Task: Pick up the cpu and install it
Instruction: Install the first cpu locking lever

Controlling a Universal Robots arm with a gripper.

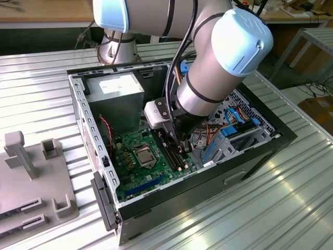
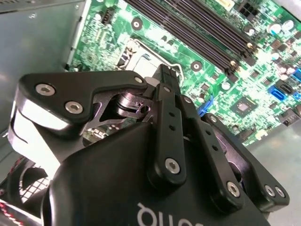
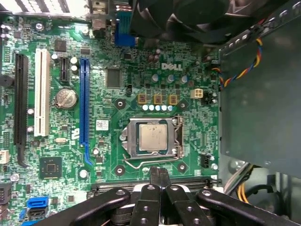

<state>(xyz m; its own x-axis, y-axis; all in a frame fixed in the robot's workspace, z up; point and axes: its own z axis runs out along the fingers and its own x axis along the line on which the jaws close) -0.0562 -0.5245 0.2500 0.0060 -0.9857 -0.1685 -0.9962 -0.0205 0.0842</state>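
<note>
black gripper fingers pressed together, pinching nothing, over the green motherboard.
small square silvery-grey cpu lies seated in its metal-framed socket, near the fingertips, at their twelve o'clock in the first wrist view.

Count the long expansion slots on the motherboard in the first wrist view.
3: a black slot, a white slot beside it, then a blue slot nearest the cpu. The gripper may hide others.
</note>
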